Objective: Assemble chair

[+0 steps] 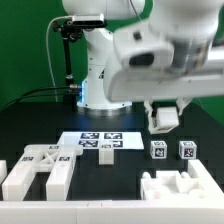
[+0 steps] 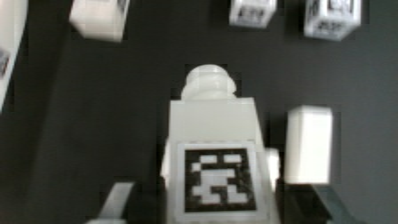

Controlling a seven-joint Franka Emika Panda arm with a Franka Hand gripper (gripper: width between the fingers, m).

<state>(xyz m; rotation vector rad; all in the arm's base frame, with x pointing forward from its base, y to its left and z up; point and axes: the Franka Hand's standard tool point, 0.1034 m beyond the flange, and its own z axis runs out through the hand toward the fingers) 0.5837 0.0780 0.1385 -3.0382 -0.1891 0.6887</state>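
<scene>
Open table (image 1: 110, 172) beside small cubes (image 1: 158, 150)

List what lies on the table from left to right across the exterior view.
Group of white chair parts → marker board → small cube → second small cube. The notched part is in front of the cubes, clear of them.

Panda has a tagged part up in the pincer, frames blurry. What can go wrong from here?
1. The leg bar seems gripped near its tagged end by the pincer, with the rest sticking out. Both views are blurred, so a fast swing might twist it or let it slip.
2. The small cubes sit close below the carried bar in the exterior view. A low pass may knock them.
</scene>
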